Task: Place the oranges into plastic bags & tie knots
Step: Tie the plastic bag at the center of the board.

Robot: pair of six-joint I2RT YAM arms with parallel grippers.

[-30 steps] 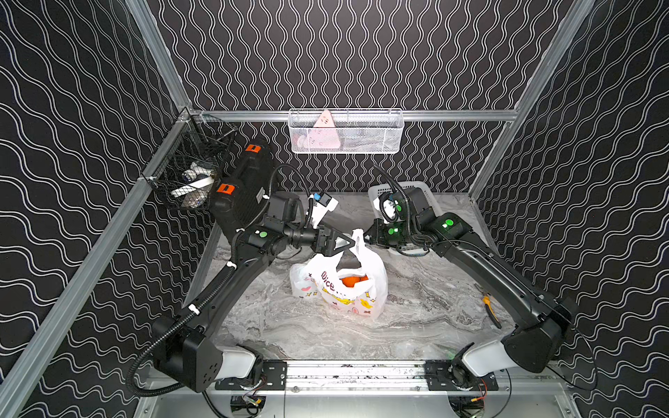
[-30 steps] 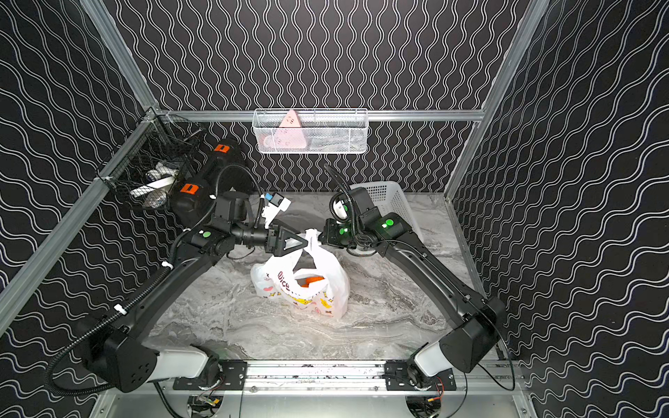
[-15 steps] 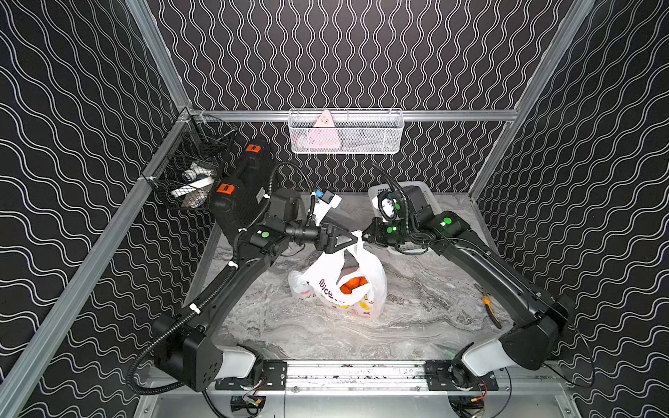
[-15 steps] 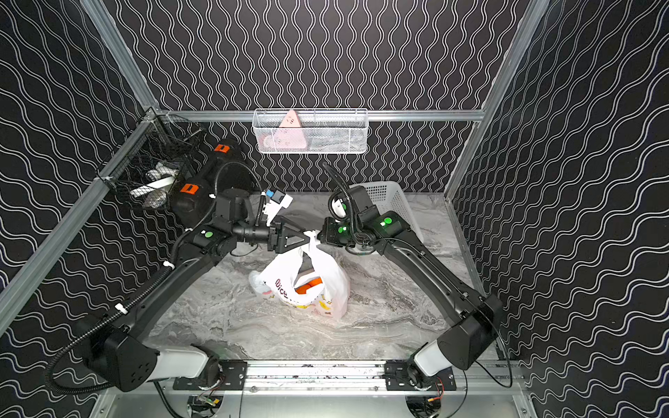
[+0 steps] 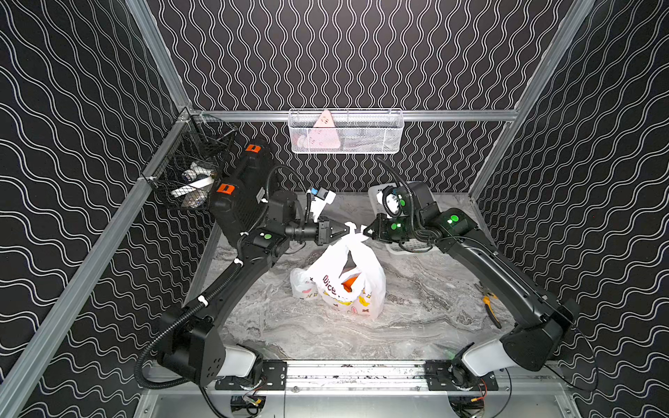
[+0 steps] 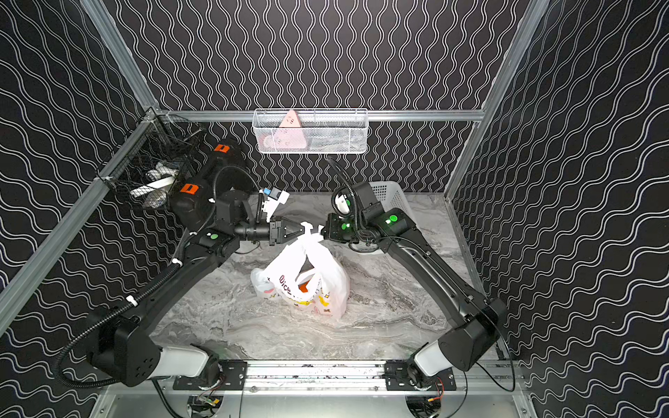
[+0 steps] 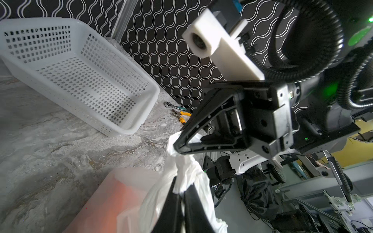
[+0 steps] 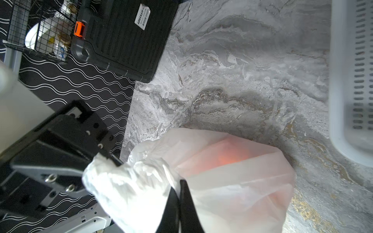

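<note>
OK, both arms meet above the middle of the table (image 5: 427, 289), tips facing each other; left gripper (image 5: 340, 231) has its jaws clenched on the white handle strips (image 5: 353, 231) of the bag (image 5: 369, 267); the left wrist view shows the film pinched flat between the fingers (image 7: 169, 213); right gripper (image 5: 366, 230) jaws are clamped on the strips from the opposite side, and the right wrist view shows plastic bunched at its fingers (image 8: 188, 207); the strips are gathered into a tight bunch between the two tips with short ends sticking out; probably a knot, but too small in both top views to be sure; the bag hangs stretched from that bunch, its bottom on the table, printed side toward the camera; one orange (image 5: 350, 286) shows through the gap below the handles, and there's an orange glow through the film in both wrist views; can't count how many are inside; white perforated basket (image 6: 392, 197) sits at the back behind the right arm, apart from the bag; yellow-handled pliers (image 5: 488, 305) lie near the table's right edge.
</note>
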